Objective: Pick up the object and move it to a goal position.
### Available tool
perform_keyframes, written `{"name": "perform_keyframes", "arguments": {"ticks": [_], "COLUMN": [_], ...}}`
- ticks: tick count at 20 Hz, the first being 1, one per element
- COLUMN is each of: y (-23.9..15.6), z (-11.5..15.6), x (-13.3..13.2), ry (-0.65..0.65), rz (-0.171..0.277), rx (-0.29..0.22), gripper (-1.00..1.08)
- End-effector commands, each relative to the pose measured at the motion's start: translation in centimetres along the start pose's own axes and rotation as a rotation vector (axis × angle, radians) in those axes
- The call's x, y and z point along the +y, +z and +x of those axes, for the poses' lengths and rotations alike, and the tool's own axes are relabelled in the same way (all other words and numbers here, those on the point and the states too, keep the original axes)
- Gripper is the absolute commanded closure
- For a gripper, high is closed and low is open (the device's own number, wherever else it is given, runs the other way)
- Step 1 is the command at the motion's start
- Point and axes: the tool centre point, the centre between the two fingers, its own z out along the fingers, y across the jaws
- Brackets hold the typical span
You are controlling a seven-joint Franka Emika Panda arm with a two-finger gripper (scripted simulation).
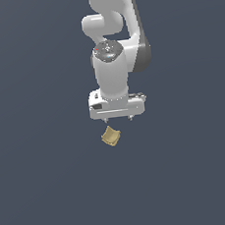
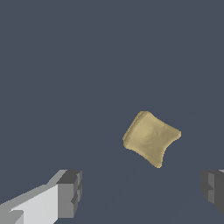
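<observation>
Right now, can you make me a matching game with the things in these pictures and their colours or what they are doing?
Things:
1. the object
2. the gripper
3. the floor
4. the arm

Descriptions:
A. plain dark blue-grey
B. tan-yellow, with a curved-in top
C. white, reaching down from above
D. open, with nothing between its fingers

Pairs: 1-B, 2-D, 3-A, 4-C
</observation>
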Motion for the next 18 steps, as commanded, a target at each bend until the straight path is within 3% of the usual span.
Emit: {"name": "perform_keyframes", "arguments": {"ticks": [1, 18], "y": [0.4, 6.5], "z": [0.0, 0.2], "x": [0.2, 3.2], "ry": [0.025, 0.415], "rz": [-0.001, -0.031], "rx": [0.0, 0.012], "gripper": [-0.92, -0.92]}}
